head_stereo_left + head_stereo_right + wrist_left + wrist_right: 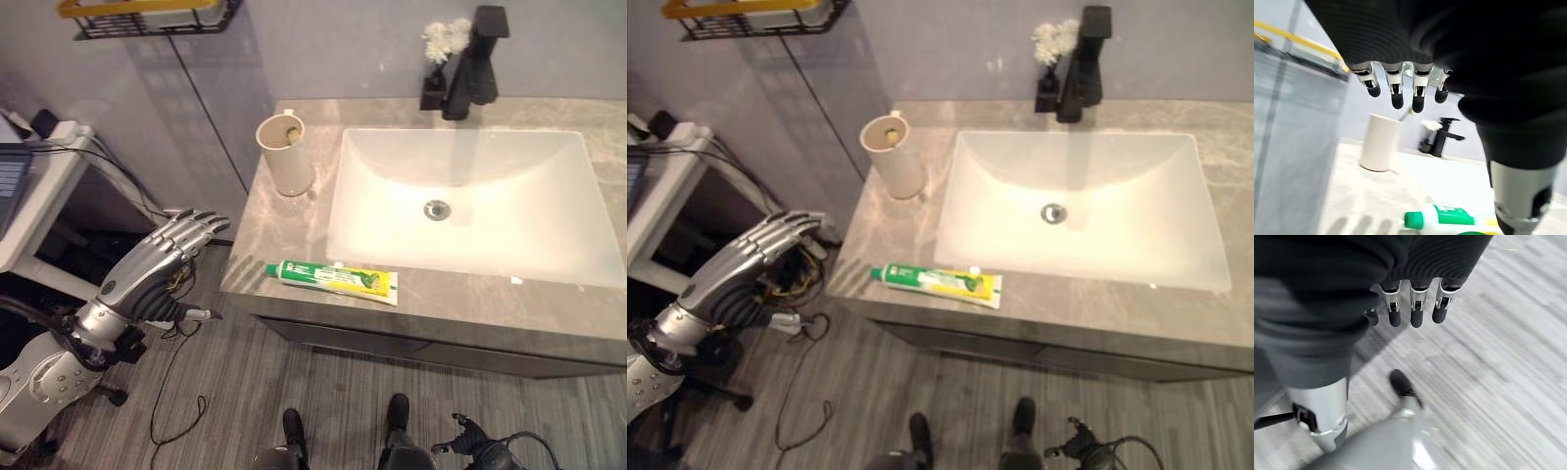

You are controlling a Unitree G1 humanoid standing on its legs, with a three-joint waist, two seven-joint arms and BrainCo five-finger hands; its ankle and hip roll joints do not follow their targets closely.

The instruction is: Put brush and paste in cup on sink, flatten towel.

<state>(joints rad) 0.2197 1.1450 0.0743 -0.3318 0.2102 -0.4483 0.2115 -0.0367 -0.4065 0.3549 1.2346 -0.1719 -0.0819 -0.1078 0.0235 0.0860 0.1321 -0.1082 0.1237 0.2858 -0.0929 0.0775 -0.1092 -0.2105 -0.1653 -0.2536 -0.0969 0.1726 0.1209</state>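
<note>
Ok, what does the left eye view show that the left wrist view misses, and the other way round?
Left eye view's extras: the drain in the sink basin and a white side table beside the counter. Left wrist view's extras: a side-on look at the cup, with the brush tip poking above its rim, past the straight fingers of the left hand. Shared: the cup, the toothpaste tube lying near the counter's front edge, the black faucet and the left hand.

Cup point(285, 154) stands at counter's point(294, 230) left end.
</note>
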